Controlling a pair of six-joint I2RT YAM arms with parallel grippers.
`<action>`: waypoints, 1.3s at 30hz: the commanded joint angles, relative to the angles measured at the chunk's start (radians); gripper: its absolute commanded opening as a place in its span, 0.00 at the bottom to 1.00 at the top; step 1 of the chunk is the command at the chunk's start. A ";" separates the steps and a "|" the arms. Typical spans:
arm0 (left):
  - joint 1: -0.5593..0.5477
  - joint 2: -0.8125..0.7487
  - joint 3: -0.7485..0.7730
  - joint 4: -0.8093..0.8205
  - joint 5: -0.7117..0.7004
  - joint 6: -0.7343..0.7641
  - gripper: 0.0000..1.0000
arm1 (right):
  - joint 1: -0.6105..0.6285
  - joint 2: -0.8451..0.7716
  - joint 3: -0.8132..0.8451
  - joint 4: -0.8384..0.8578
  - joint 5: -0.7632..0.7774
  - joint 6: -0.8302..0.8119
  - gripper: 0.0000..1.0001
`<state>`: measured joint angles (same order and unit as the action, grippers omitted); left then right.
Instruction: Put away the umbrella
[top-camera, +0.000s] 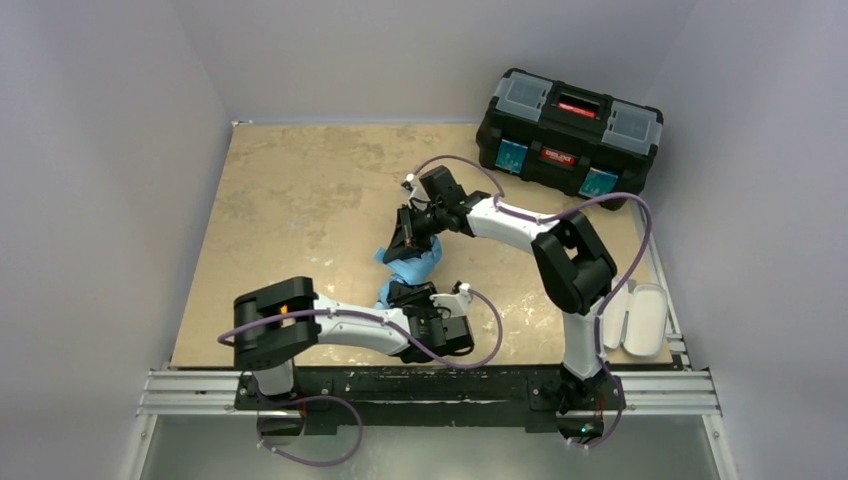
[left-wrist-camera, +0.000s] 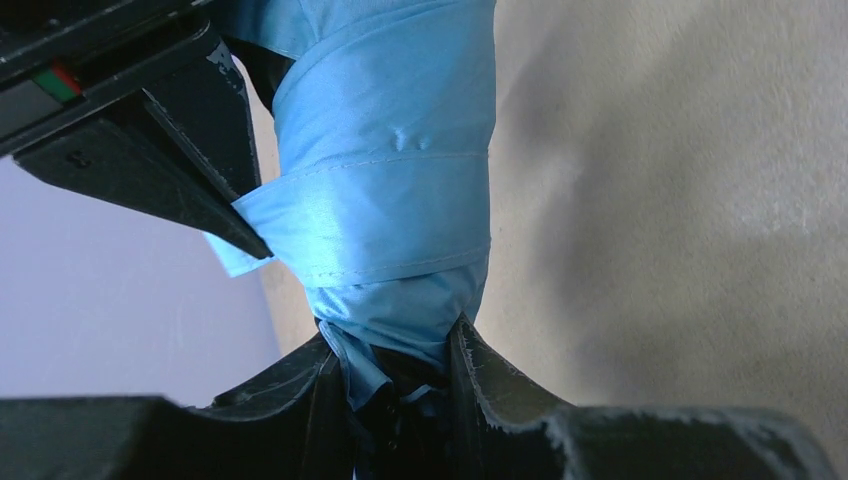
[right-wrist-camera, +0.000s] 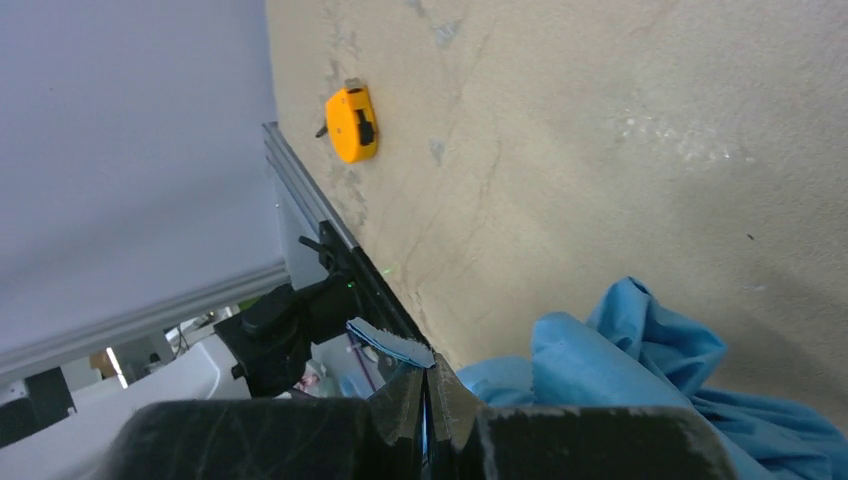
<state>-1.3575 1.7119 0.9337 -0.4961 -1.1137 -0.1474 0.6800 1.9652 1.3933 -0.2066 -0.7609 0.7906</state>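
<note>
The toolbox (top-camera: 570, 130) bears a small red label (top-camera: 560, 156), its lettering too small to read.

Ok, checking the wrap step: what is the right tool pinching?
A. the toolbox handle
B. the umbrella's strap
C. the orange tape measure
B: the right tool is shut on the pale blue strap of the umbrella; the tape measure lies well apart.
</note>
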 joint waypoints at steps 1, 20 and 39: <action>-0.091 0.070 0.110 0.021 -0.016 -0.042 0.00 | 0.016 0.034 0.121 0.143 0.143 0.016 0.00; -0.109 0.455 0.265 -0.256 0.121 -0.378 0.03 | 0.018 0.074 -0.349 0.434 0.288 -0.019 0.00; -0.085 0.164 0.132 -0.092 0.613 -0.305 0.77 | 0.011 0.072 -0.505 0.638 0.257 -0.023 0.00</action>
<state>-1.4422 1.9141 1.1137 -0.7738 -0.9218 -0.4133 0.6933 1.9755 0.9371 0.5056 -0.6186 0.8330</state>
